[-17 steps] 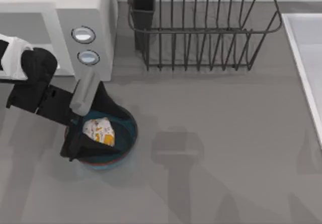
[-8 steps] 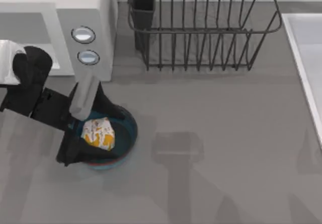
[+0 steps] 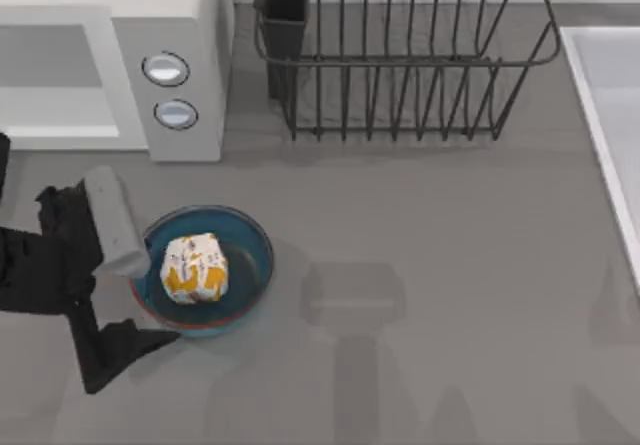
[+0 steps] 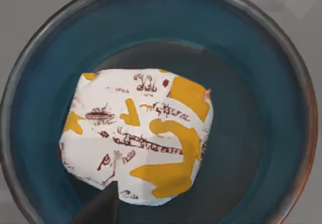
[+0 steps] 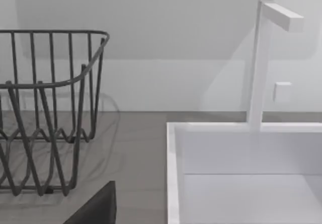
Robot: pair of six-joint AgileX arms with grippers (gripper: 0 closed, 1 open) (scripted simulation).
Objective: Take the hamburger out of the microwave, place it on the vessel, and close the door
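Note:
The hamburger (image 3: 194, 268), a white wrapper with orange patches, lies in the blue vessel (image 3: 255, 255) in front of the microwave (image 3: 180, 25). Nothing grips it. My left gripper (image 3: 140, 300) stands open just left of the vessel, with its grey finger (image 3: 115, 227) by the rim and its black finger (image 3: 120, 350) nearer the table's front. The left wrist view looks straight down on the hamburger (image 4: 136, 136) inside the vessel (image 4: 261, 83), with one dark fingertip (image 4: 100, 209) at the edge. The microwave's cavity (image 3: 50, 75) stands open; the door is out of view. A dark part of my right gripper (image 5: 95, 209) shows near the sink.
A black wire dish rack (image 3: 400, 55) stands behind the table's middle, with a dark cup (image 3: 285, 10) at its left end. A white sink (image 3: 605, 115) runs along the right edge, and its faucet (image 5: 261, 58) rises behind the basin. Bare grey tabletop (image 3: 430, 295) spreads right of the vessel.
My left gripper has pulled back from over the vessel to its left and toward the table's front. Its fingers no longer flank the hamburger, which stays in the vessel.

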